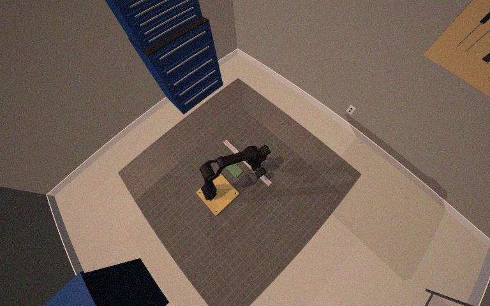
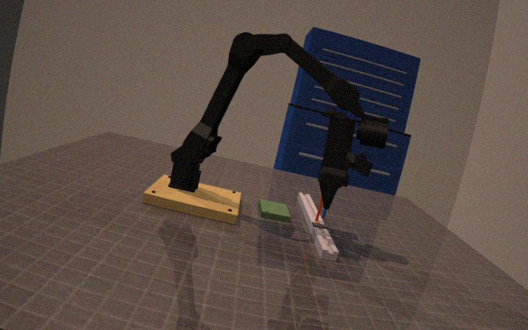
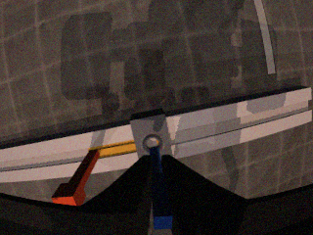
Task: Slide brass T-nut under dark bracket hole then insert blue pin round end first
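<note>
Pointing down toward the bracket (image 2: 320,225) (image 3: 142,131) — blue pin (image 2: 324,213) (image 3: 156,188), near upright, gripper-held (image 2: 327,207) (image 3: 156,158)

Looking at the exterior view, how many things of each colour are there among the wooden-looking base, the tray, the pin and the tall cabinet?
Yellow: 1, base board
Green: 1, tray
Blue: 2, pin and cabinet
Total: 4

Pale metal look seen on rail (image 1: 265,179) (image 2: 328,251) (image 3: 205,128); matt black finish on arm (image 1: 233,159) (image 2: 221,97); wood-like yellow on base board (image 1: 220,205) (image 2: 218,210); glossy reflections shown by tiled desk (image 1: 252,231) (image 2: 241,272) (image 3: 29,59).
</note>
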You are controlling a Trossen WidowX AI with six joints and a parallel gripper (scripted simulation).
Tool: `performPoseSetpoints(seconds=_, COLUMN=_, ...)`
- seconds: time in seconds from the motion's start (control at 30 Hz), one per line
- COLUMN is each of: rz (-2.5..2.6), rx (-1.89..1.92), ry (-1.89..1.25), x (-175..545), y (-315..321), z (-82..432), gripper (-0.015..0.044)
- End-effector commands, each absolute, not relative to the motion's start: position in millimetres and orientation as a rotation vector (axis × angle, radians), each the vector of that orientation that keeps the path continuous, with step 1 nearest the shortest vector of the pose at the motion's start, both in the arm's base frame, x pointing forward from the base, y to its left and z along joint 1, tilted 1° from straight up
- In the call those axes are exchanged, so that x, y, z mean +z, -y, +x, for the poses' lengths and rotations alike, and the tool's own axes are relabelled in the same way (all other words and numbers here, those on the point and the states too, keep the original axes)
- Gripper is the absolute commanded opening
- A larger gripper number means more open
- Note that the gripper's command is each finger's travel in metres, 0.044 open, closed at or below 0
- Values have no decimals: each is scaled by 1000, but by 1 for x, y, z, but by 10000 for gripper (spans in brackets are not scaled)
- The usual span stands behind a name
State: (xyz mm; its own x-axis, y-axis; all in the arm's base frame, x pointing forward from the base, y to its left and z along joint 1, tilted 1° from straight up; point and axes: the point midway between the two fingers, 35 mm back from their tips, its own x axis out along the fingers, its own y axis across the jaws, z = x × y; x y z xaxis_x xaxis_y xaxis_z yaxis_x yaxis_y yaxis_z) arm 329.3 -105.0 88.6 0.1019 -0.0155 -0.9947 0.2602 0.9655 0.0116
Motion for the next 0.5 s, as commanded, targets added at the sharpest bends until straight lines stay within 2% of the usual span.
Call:
performPoseSetpoints(seconds=0.0, rz=207, rx=-202, ry=-1466, x=85, y=104, z=327, gripper=-150)
performPoseSetpoints(seconds=0.47, rz=207, rx=-201, ry=-1466, x=85, y=104, z=330, gripper=-150)
